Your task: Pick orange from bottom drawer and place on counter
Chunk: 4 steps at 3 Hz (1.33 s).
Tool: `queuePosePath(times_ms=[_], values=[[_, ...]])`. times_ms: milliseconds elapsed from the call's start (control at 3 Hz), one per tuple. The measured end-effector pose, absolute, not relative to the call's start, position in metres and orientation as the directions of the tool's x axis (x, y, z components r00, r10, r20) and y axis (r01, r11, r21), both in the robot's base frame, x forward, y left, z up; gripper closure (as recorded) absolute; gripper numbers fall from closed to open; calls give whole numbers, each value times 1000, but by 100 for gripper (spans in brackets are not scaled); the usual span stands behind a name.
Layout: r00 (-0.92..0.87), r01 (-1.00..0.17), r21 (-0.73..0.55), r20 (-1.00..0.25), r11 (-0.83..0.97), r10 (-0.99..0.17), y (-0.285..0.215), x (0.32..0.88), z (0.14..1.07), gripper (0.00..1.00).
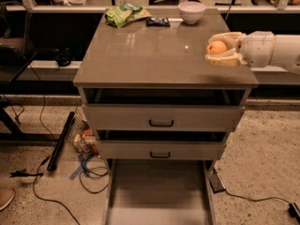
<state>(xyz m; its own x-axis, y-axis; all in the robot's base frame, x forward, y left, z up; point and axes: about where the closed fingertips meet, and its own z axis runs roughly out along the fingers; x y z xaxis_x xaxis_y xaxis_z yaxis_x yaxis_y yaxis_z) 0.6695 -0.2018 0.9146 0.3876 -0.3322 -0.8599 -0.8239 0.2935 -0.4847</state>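
The orange (pixel 216 47) is a small round fruit held between the pale fingers of my gripper (pixel 221 49). The gripper reaches in from the right and hovers over the right side of the grey-brown counter (pixel 154 55), a little above its surface. The bottom drawer (pixel 159 191) is pulled out at the bottom of the view, and its flat floor shows nothing in it.
A white bowl (pixel 191 11), a dark wrapped snack (pixel 158 21) and a green chip bag (pixel 125 14) sit along the counter's back edge. The two upper drawers (pixel 161 121) stand slightly open. Cables and clutter (pixel 84 146) lie on the floor at left.
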Motion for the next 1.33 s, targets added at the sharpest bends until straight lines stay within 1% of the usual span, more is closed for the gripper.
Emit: queuePosePath(times_ms=[667,1000,1333], values=[[246,-820,-397,-895,412,-372,-197,717,912,100],[167,-838,-336,-908,429,-384,-185,739,901,100],[135,-849,-307,-913,431,-384,-177,754,894,100]])
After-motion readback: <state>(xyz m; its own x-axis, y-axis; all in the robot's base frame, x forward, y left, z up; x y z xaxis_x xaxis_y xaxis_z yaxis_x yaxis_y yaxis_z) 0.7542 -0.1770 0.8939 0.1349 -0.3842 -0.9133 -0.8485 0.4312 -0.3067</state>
